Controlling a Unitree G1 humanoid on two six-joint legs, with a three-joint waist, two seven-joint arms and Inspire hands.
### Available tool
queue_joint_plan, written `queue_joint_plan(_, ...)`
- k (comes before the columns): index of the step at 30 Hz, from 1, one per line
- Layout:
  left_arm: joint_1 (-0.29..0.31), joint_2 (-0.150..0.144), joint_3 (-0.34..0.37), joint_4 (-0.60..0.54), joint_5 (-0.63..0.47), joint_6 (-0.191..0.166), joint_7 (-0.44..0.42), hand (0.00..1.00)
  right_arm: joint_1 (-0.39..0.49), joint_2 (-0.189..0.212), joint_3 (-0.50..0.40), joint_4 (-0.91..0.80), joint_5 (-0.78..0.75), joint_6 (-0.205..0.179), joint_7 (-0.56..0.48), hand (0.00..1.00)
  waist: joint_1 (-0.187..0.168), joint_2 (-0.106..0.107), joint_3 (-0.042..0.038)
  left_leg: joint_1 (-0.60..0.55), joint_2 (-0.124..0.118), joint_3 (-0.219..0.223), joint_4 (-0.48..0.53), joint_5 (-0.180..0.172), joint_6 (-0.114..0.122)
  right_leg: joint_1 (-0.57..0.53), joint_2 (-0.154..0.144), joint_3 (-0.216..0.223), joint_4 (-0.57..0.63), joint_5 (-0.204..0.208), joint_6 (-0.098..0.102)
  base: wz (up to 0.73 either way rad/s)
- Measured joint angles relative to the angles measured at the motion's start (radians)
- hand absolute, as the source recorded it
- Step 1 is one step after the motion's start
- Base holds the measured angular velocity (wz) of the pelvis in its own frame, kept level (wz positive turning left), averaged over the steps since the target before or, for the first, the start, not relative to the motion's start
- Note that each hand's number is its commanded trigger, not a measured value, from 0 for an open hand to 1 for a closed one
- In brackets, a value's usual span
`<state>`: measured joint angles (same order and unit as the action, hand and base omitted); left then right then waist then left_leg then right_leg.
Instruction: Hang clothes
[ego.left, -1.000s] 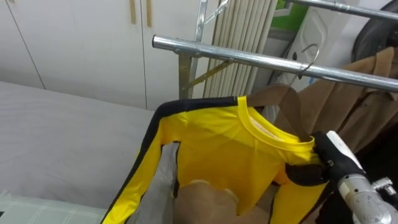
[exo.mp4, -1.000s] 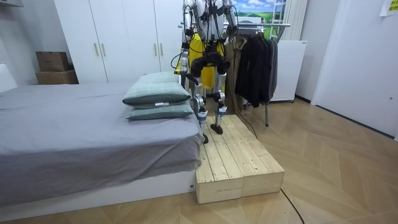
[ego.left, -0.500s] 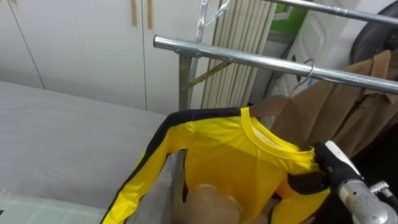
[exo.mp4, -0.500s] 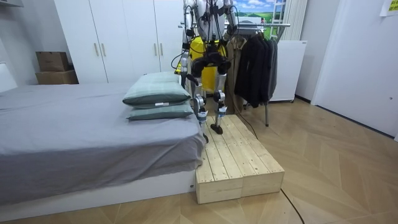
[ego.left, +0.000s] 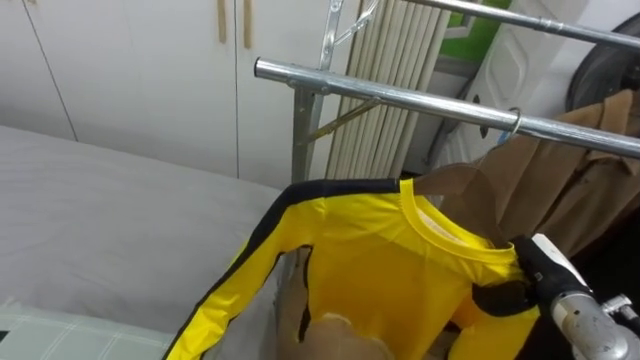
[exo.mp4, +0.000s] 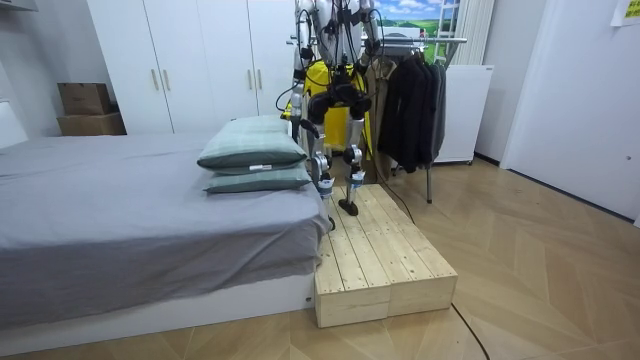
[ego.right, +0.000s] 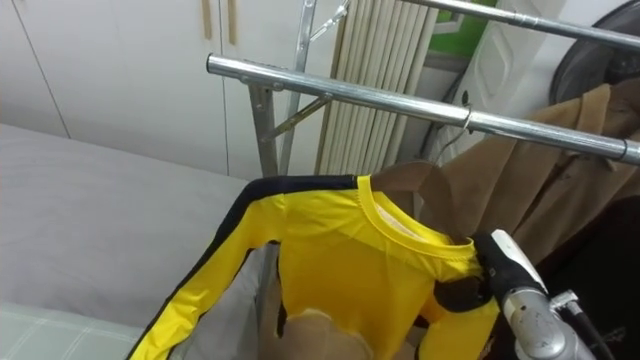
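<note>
A: One garment matters here. Where is it?

B: The yellow shirt, with a black stripe along its sleeve, is held up below the metal rail with its hanger's hook over the rail. Its collar sits just beside the brown coat.

A: What holds it?

B: The right hand, at the lower right of the eye views. Its dark fingers are curled round the cloth at the shirt's shoulder.

A: And the sleeve?

B: It droops toward the lower left, in front of the grey bed. White wardrobe doors stand behind the rail.

A: Where does the robot stand?

B: In the room view it is on a wooden platform beside the bed, upright and facing the rail, with the shirt in front of it. Two pillows lie stacked on the bed near its legs. Dark clothes hang further along, toward the room view's right.
</note>
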<state>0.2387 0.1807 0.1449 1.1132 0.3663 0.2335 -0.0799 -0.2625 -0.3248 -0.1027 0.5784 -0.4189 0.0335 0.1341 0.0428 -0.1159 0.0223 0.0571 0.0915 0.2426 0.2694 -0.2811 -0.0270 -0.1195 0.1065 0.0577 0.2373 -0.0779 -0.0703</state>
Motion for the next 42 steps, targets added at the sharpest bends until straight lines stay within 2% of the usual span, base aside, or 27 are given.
queue_joint_plan(5, 0.0, 0.0, 0.0, -0.001, -0.001, -0.002, 0.0, 0.0, 0.0, 0.001, 0.0, 0.014, 0.017, -0.008, -0.005, 1.0, 0.008, 0.006, 0.0045, 0.008, 0.001, -0.001, -0.001, 0.0, -0.001, 0.011, 0.0, -0.002, -0.005, 0.0, 0.0, 0.0)
queue_joint_plan(15, 0.0, 0.0, 0.0, -0.009, -0.001, -0.002, 0.0, 0.0, 0.001, 0.008, 0.001, 0.047, 0.047, -0.032, -0.026, 1.0, 0.021, 0.008, 0.0025, 0.009, 0.002, -0.002, -0.001, -0.001, -0.002, 0.017, 0.0, -0.008, -0.014, 0.001, -0.001, 0.01)
queue_joint_plan(22, 0.0, 0.0, -0.002, -0.009, -0.001, -0.002, 0.0, 0.0, 0.004, 0.008, 0.004, 0.047, 0.037, -0.032, -0.039, 1.0, 0.023, 0.007, -0.0005, 0.01, 0.002, -0.002, -0.003, -0.001, -0.002, 0.016, 0.0, -0.011, -0.013, 0.001, -0.001, 0.0)
queue_joint_plan(23, 0.0, 0.0, -0.002, -0.009, -0.001, -0.002, 0.0, 0.0, 0.004, 0.008, 0.004, 0.047, 0.034, -0.032, -0.041, 0.46, 0.023, 0.007, -0.0008, 0.01, 0.002, -0.002, -0.004, -0.001, -0.002, 0.016, 0.0, -0.011, -0.013, 0.001, -0.001, 0.0)
queue_joint_plan(24, 0.0, 0.0, -0.002, -0.008, -0.001, -0.002, 0.0, 0.0, 0.004, 0.008, 0.004, 0.047, 0.03, -0.032, -0.045, 0.0, 0.023, 0.008, -0.0011, 0.01, 0.002, -0.002, -0.004, -0.001, -0.002, 0.016, 0.0, -0.011, -0.013, 0.001, -0.001, 0.0)
queue_joint_plan(29, 0.0, 0.0, -0.003, -0.008, -0.001, -0.002, 0.0, 0.0, 0.008, 0.008, 0.004, 0.044, 0.02, -0.032, -0.049, 0.0, 0.026, 0.008, -0.0042, 0.009, 0.002, -0.002, -0.004, -0.001, -0.002, 0.017, 0.0, -0.012, -0.014, 0.001, -0.002, 0.0)
queue_joint_plan(34, 0.001, 0.0, -0.004, -0.008, -0.001, -0.002, 0.0, 0.0, 0.011, 0.008, 0.004, 0.044, 0.022, -0.032, -0.05, 0.0, 0.037, 0.009, -0.0132, 0.011, 0.002, -0.004, -0.004, -0.001, -0.002, 0.02, 0.0, -0.013, -0.016, 0.001, -0.001, 0.0)
queue_joint_plan(42, 0.001, 0.0, -0.001, -0.008, -0.001, -0.001, 0.0, 0.0, 0.015, 0.008, 0.009, 0.047, 0.021, -0.033, -0.047, 0.0, 0.042, 0.011, -0.0124, 0.026, 0.001, -0.008, -0.011, 0.0, -0.003, 0.032, 0.0, -0.015, -0.015, 0.0, -0.002, 0.01)
